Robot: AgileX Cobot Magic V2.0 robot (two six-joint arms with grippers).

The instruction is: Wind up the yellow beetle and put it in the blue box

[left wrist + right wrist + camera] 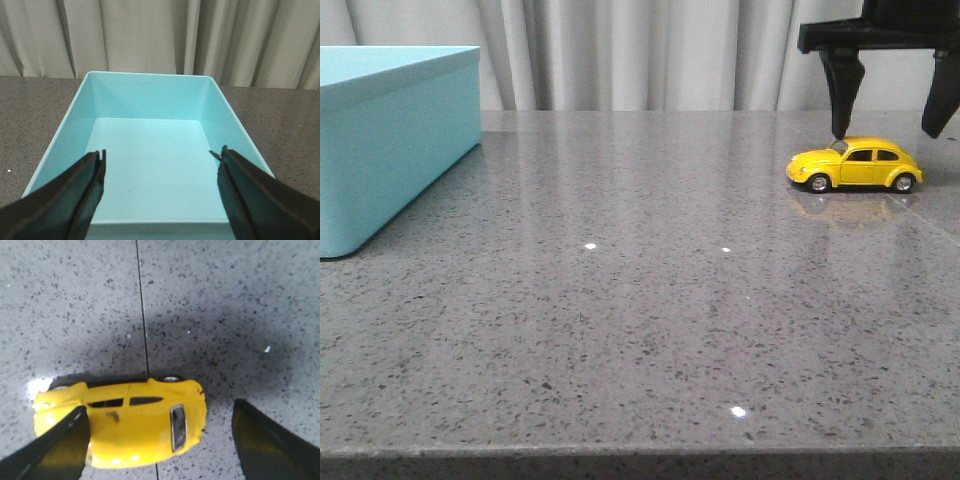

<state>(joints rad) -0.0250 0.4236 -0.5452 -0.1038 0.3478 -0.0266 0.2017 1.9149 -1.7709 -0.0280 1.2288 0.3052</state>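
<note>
R gripper [890,128] agape just over yellow beetle [855,165] — L gripper [161,167] agape short of blue box [150,100].

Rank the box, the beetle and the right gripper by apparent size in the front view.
1. box, though cropped and nearer the camera.
2. right gripper, only partly in frame, so unsure against the beetle.
3. beetle.

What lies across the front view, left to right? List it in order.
blue box → bare stretch of grey table → yellow beetle, with the open right end effector just above it.
</note>
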